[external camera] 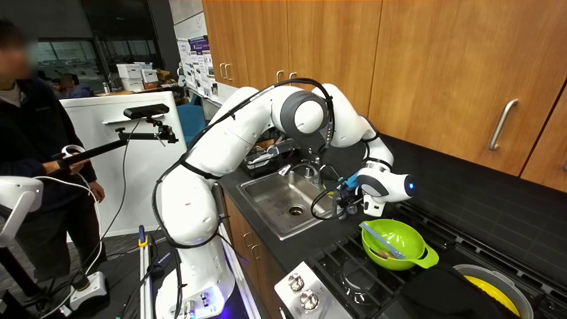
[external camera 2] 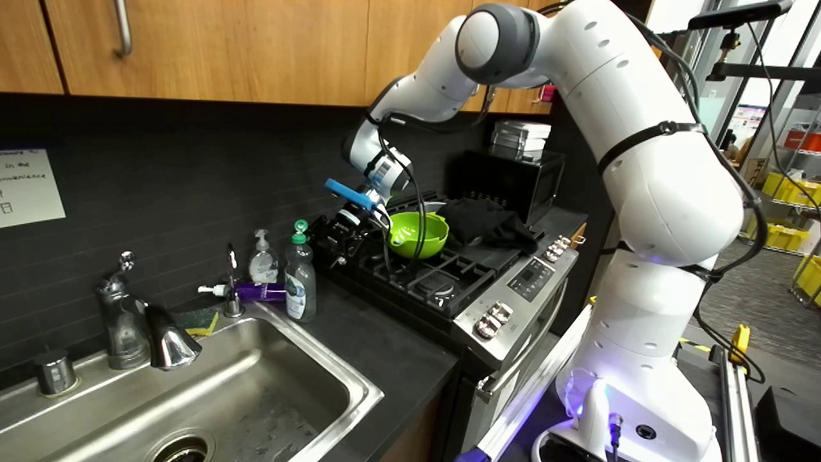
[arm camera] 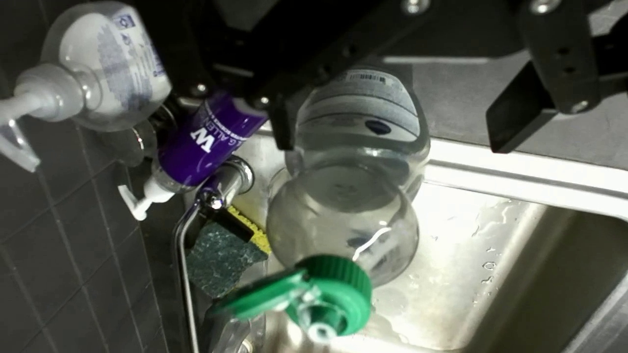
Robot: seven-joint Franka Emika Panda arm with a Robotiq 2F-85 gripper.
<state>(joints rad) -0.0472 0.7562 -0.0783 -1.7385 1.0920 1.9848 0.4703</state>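
Note:
My gripper (arm camera: pixel 392 143) comes in from the top of the wrist view with its jaws wide apart. A clear dish soap bottle (arm camera: pixel 343 215) with a green flip cap (arm camera: pixel 338 294) stands upright in the gap. One finger (arm camera: pixel 282 125) is close by the bottle's side; whether it touches I cannot tell. The opposite finger (arm camera: pixel 520 115) is well clear of it. To the left in that view are a purple pump bottle (arm camera: pixel 203 147), lying on its side, and a clear pump bottle (arm camera: pixel 105 68). In an exterior view the soap bottle (external camera 2: pixel 300 282) stands on the counter beside the sink.
A steel sink (external camera: pixel 283 226) with a faucet (external camera 2: pixel 125 321) adjoins the soap bottle. By the tap lies a sponge (arm camera: pixel 225 255). On the stove sit a green colander (external camera: pixel 401 235) holding blue tongs (external camera: pixel 383 241), a black cloth (external camera 2: pixel 484 221) and a grey pot (external camera: pixel 514 283). Wooden cabinets (external camera: pixel 447 75) hang above.

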